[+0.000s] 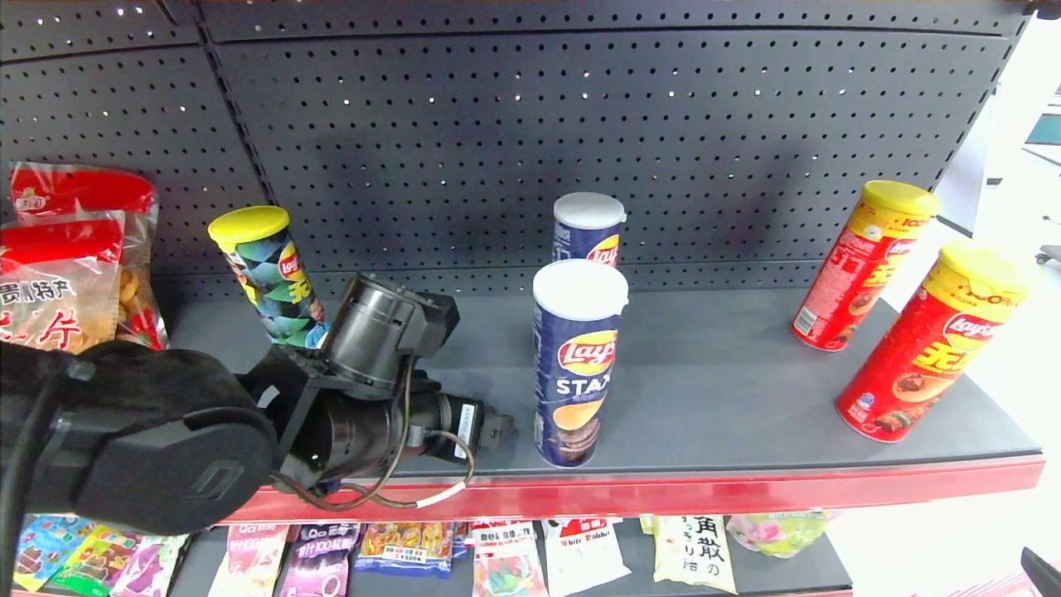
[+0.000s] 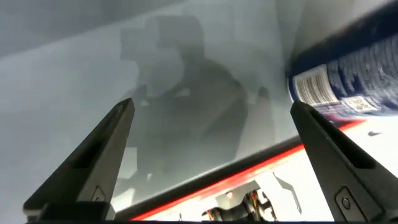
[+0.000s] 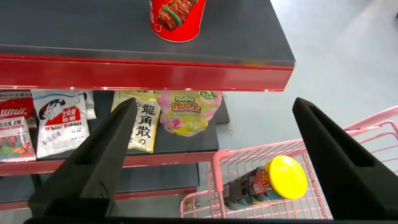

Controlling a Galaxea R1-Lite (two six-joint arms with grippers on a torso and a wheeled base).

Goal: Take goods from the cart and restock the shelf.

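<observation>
A dark grey shelf (image 1: 729, 390) with a red front edge carries two blue chip cans (image 1: 578, 365) (image 1: 587, 228) in the middle. Two red cans with yellow lids (image 1: 862, 265) (image 1: 932, 340) stand at the right. A patterned yellow-lidded can (image 1: 269, 278) leans at the left. My left arm's wrist (image 1: 373, 398) is at the shelf's front edge, left of the near blue can. My left gripper (image 2: 211, 106) is open over bare shelf with nothing between its fingers, beside the blue can (image 2: 348, 81). My right gripper (image 3: 212, 102) is open and empty above the pink cart (image 3: 261, 155). In the cart lies a yellow-lidded can (image 3: 273, 182).
Red snack bags (image 1: 66, 265) stand at the shelf's far left. The perforated back panel (image 1: 530, 124) closes the shelf behind. Snack bags (image 1: 506, 555) lie on the lower shelf (image 3: 155, 134) under the red edge. A red can's base (image 3: 177, 18) stands near the shelf's right front corner.
</observation>
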